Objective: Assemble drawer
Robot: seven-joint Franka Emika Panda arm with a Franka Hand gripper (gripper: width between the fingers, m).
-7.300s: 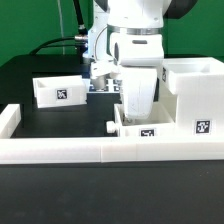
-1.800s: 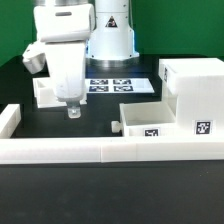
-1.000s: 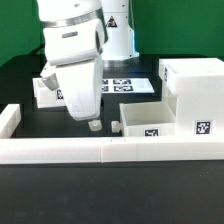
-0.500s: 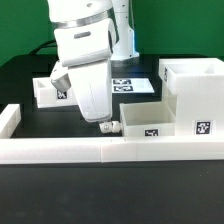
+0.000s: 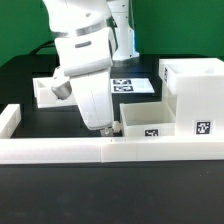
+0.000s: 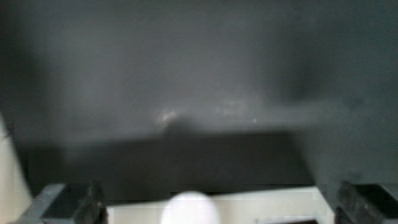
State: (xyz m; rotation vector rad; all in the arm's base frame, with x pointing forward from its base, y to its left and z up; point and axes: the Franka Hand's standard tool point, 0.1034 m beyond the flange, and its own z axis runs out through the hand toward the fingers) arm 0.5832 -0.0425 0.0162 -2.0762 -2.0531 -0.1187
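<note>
The tall white casing (image 5: 192,92) stands at the exterior view's right. One shallow tray (image 5: 150,124) lies beside it against the front rail, its knob (image 5: 114,127) pointing to the exterior view's left. A second tray (image 5: 44,92) sits at the back left, partly hidden by the arm. My gripper (image 5: 105,128) hangs low, right at the near tray's knob. In the wrist view the gripper (image 6: 214,205) has its two dark fingers (image 6: 64,202) wide apart, and the blurred white knob (image 6: 187,209) lies between them, not clamped.
The long low white border rail (image 5: 90,151) runs along the front and turns back at the exterior view's left (image 5: 8,120). The marker board (image 5: 132,86) lies flat behind the arm. The table is black.
The arm has moved from near the back left tray toward the exterior view's right and downward, bringing the open gripper to the near tray's knob. The near tray has moved slightly toward the casing; the back left tray and casing have not moved.
</note>
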